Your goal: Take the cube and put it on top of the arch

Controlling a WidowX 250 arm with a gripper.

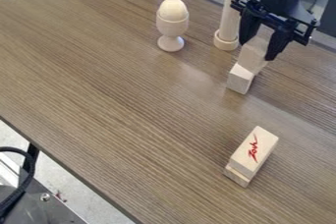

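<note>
At the upper right, the black gripper (260,47) hangs low over the table, its fingers against both sides of a pale wooden block (255,55). This block's lower end overlaps a second pale block (240,78), just in front of it; whether they touch, or whether one is the cube, I cannot tell. Nearer the camera at the lower right, an oblong wooden block with a red mark (255,149) lies on another wooden piece (237,175), which sticks out at its near end. No arch opening can be made out in either group.
A wooden egg in a cup (172,24) stands upright left of the gripper. Close beside the gripper's left side is a wooden post on a round base (227,34). The brown table (118,90) has its near edge running diagonally at the lower left.
</note>
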